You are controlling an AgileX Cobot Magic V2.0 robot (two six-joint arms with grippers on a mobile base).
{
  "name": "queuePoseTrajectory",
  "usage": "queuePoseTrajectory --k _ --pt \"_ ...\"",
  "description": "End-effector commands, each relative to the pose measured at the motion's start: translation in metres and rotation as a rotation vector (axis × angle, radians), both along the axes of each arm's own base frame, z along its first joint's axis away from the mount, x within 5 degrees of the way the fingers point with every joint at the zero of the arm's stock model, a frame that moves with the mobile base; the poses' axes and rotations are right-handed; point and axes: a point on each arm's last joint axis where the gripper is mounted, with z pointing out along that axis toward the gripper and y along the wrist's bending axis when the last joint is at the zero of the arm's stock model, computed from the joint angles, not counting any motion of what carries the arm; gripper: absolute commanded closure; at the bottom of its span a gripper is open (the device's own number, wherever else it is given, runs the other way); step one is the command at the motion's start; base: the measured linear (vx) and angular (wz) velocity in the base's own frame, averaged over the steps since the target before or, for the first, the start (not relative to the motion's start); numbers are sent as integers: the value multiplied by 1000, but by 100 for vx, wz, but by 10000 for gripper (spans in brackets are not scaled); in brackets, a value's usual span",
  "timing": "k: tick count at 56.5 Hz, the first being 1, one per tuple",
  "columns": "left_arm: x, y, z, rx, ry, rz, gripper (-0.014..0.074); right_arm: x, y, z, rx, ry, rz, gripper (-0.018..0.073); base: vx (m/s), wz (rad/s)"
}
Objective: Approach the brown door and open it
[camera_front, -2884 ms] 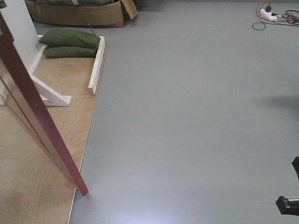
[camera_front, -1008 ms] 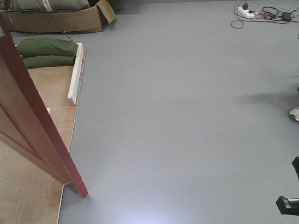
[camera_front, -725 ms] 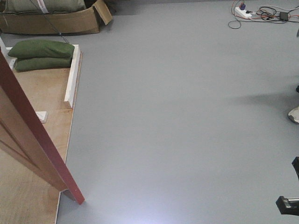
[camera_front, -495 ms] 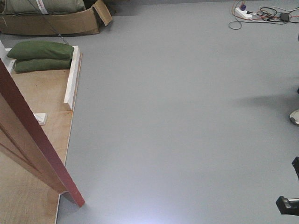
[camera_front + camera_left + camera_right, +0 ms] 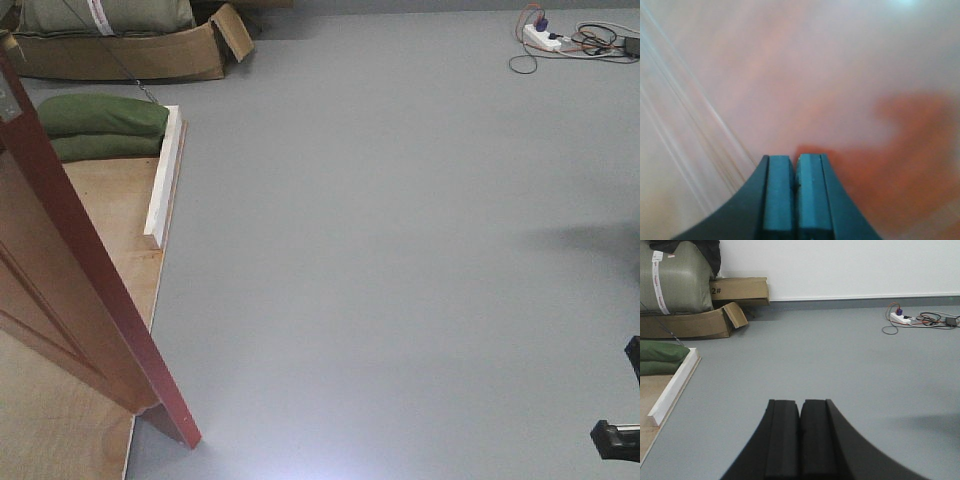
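A smooth grey floor (image 5: 400,250) fills most of the front view and runs back to a white wall (image 5: 840,265). At the left edge of that view stands the brown door (image 5: 70,290). It is swung at an angle, so its narrow red edge faces the camera. Its lower corner reaches past the edge of a plywood platform (image 5: 110,210) onto the grey floor.

A white wooden beam (image 5: 163,180) lies along the platform's right edge, and two green sandbags (image 5: 100,125) are stacked at its far end. Behind them is a torn cardboard box (image 5: 140,55) holding a large olive sack (image 5: 675,280). A power strip (image 5: 545,38) with tangled cables lies at the far right, well apart from the door.

The left gripper (image 5: 795,165) has its fingers pressed together. It sits very close to a glossy, blurred reddish-brown surface of the door; whether it touches cannot be told. The right gripper (image 5: 800,410) is also pressed together, holds nothing and points across the open floor.
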Motion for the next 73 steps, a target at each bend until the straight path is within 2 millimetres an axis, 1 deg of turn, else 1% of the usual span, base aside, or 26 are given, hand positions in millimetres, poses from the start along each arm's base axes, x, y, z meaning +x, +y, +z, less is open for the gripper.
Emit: queuePoseTrajectory --k 1,73 --pt "-16 -15 30 4 -112 -2 603 1 -1 6 -5 -87 -6 559 14 5" --pt "-16 -15 30 4 -112 -2 603 1 -1 6 -5 -87 -6 559 13 0"
